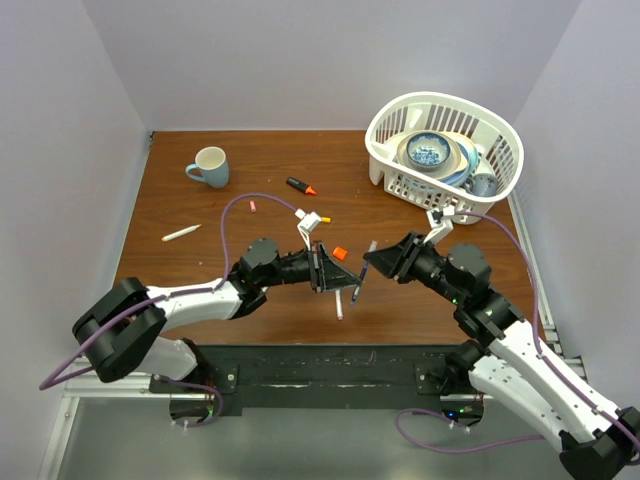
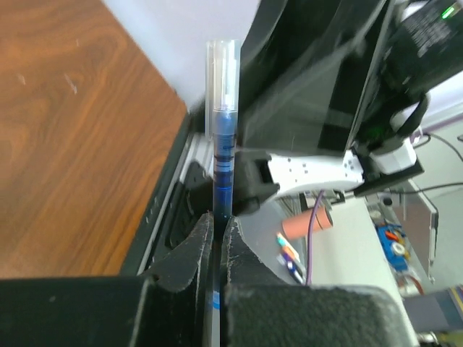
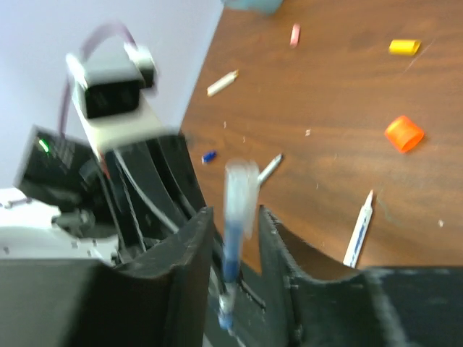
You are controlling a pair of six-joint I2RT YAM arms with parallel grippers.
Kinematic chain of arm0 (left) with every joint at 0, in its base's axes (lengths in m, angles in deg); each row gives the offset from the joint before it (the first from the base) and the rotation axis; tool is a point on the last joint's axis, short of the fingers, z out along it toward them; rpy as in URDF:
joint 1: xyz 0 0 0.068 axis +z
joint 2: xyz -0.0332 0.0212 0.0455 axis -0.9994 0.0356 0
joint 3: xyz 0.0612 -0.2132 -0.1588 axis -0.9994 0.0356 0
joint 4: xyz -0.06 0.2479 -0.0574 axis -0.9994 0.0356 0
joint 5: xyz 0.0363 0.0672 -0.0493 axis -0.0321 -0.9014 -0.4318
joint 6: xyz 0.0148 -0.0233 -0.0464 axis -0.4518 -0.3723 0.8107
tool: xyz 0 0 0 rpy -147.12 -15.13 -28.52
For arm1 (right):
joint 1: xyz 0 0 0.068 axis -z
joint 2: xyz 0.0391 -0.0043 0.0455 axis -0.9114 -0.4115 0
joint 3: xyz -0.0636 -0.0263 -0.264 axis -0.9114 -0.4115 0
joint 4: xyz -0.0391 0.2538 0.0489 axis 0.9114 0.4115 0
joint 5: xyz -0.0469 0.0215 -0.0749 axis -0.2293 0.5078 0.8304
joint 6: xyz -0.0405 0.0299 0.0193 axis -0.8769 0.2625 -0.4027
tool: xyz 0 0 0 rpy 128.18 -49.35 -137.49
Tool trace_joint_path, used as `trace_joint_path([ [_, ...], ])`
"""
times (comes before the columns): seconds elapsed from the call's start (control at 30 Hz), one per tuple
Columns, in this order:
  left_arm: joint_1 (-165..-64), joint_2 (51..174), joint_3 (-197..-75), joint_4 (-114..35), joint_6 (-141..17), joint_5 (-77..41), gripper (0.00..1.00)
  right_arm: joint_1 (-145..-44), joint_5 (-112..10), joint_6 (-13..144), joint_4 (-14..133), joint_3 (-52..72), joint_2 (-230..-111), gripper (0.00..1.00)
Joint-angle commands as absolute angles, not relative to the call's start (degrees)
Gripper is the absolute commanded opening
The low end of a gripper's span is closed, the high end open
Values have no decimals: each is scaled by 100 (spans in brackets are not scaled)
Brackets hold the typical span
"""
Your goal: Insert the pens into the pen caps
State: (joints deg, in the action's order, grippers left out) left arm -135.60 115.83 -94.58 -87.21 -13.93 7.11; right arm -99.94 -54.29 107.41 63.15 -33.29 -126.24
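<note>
My left gripper (image 2: 218,228) is shut on the lower barrel of a dark blue pen (image 2: 223,152), which stands up from the jaws with a clear cap (image 2: 222,72) over its tip. My right gripper (image 3: 235,211) is open around that capped end (image 3: 241,191), with a gap on each side. In the top view the two grippers, left (image 1: 348,281) and right (image 1: 372,262), meet at this pen (image 1: 357,293) above the table's near middle. Loose caps lie on the wood: orange (image 3: 404,134), yellow (image 3: 404,47), pink (image 3: 294,33) and a small blue one (image 3: 208,156).
A white pen (image 3: 359,229) lies near the grippers, a grey pen (image 3: 268,168) beside it, another white pen (image 1: 181,233) at the left. An orange-and-black marker (image 1: 300,186) sits mid-table. A blue mug (image 1: 209,166) stands back left. A white basket (image 1: 390,170) of dishes fills the back right.
</note>
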Motion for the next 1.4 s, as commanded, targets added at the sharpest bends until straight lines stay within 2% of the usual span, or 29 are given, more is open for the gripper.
trace_joint_path([
  [0.0, -13515, 11459, -9879, -9128, -1679, 477, 0, -10068, -5911, 10697, 6540, -3248, -12627, 43],
  [0.1, -13507, 11415, -9897, -9120, -1723, 486, 0, -10060, -5937, 10671, 6549, -3169, -12697, 45],
  [0.3, -13507, 11336, -9827, -9181, -1758, 574, 0, -10068, -5788, 10706, 6479, -3098, -12715, 35],
  [0.43, -13507, 11283, -9747, -9260, -1749, 609, 0, -10060, -5717, 10750, 6356, -3063, -12732, 19],
  [0.47, -13515, 11283, -9739, -9295, -1749, 652, 0, -10060, -5735, 10733, 6347, -3002, -12758, 0],
  [0.57, -13507, 11318, -9800, -9322, -1775, 801, 0, -10068, -5744, 10741, 6312, -2914, -12794, 0],
  [0.63, -13507, 11344, -9905, -9322, -1837, 968, 16, -10068, -5709, 10697, 6346, -2826, -12794, 0],
  [0.67, -13507, 11362, -9940, -9296, -1863, 1152, 28, -10068, -5691, 10645, 6373, -2704, -12794, 0],
  [0.77, -13507, 11379, -9985, -9269, -1942, 1347, 42, -10068, -5656, 10522, 6496, -2493, -12864, 0],
  [0.97, -13507, 11458, -9932, -9480, -1916, 1453, 45, -10068, -5726, 10574, 6374, -2518, -12961, 0],
  [1.13, -13507, 11599, -10020, -9480, -1907, 1383, 40, -10068, -5893, 10688, 6163, -2684, -13014, 0],
  [1.23, -13516, 11748, -10116, -9576, -1846, 1417, 21, -10077, -5902, 10715, 6127, -2738, -12996, 0],
  [1.27, -13507, 11801, -10143, -9585, -1820, 1443, 0, -10077, -5902, 10715, 6144, -2729, -12987, 0],
  [1.3, -13515, 11819, -10178, -9603, -1776, 1452, 0, -10068, -5919, 10697, 6197, -2703, -13005, 0],
  [1.33, -13507, 11836, -10169, -9664, -1767, 1461, 0, -10068, -5928, 10619, 6284, -2581, -13040, 5],
  [1.37, -13515, 11810, -10143, -9708, -1749, 1444, 0, -10068, -5954, 10531, 6546, -2484, -13075, 17],
])
